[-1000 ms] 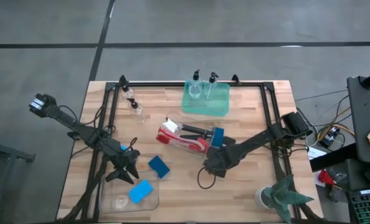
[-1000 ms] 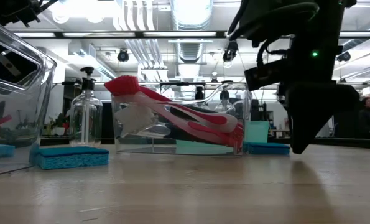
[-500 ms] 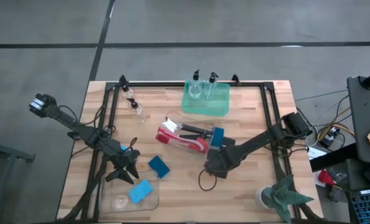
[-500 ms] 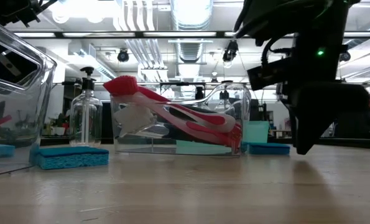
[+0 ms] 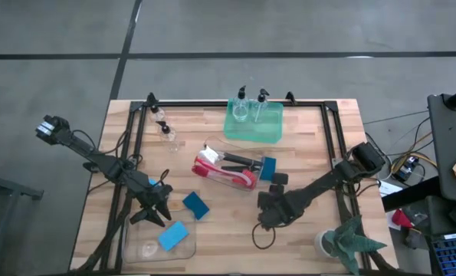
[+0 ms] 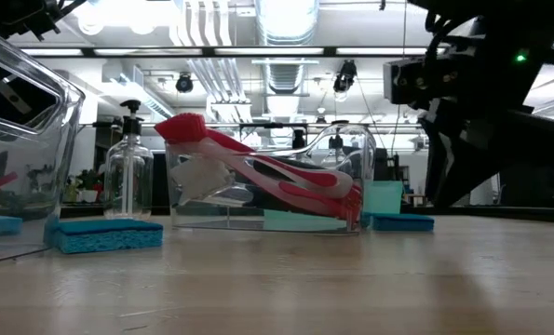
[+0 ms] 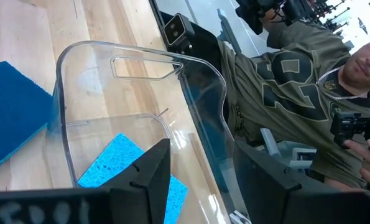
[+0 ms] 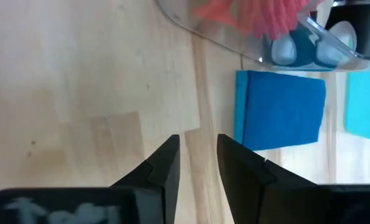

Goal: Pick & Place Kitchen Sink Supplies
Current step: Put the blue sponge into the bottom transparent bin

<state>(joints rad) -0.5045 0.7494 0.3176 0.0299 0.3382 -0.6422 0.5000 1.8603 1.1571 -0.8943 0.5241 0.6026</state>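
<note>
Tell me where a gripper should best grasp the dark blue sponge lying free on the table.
Probably from straight above, closing across the narrower width of the dark blue sponge. It lies flat and diagonal on the table, with free space on only one of those sides, so turn the wrist to match.

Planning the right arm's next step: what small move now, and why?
Probably ease the right claw forward over the blue sponge. The claw is empty and slightly open, and the sponge lies flat on the table just ahead, not touching it.
</note>
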